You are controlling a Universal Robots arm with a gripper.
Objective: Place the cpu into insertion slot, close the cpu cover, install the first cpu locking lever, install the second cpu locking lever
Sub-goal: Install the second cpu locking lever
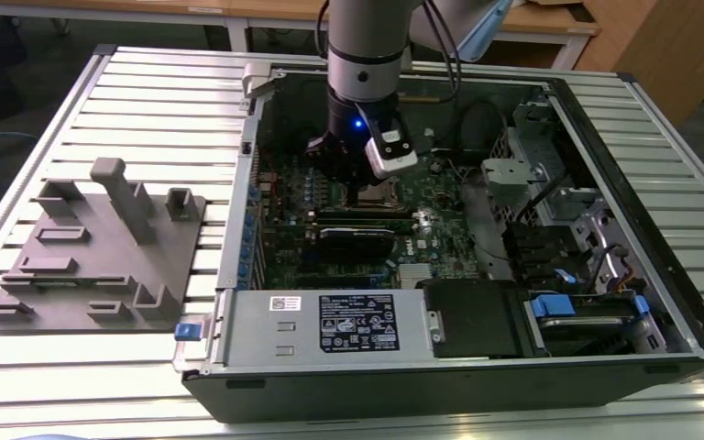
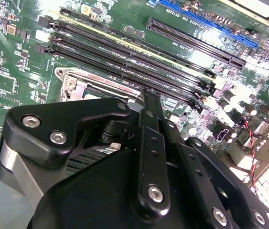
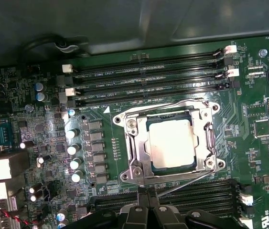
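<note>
Your open black computer case (image 1: 645, 302) lies on a ribbed white metal desk (image 1: 144, 101) beside a grey plastic fixture (image 1: 95, 257), the black gripper (image 3: 146, 210) hovering with fingers pressed together near the silver-rimmed insertion slot (image 3: 170, 142), where the dull silver square cpu (image 3: 171, 143) sits under the closed silvery cpu cover (image 3: 206, 140).

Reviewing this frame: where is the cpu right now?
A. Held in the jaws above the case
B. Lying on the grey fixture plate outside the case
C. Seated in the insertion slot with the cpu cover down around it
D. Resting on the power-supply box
C. In the first wrist view the cpu lies flat inside the insertion slot, its silvery top showing through the window of the cpu cover, which lies flat around it.
</note>
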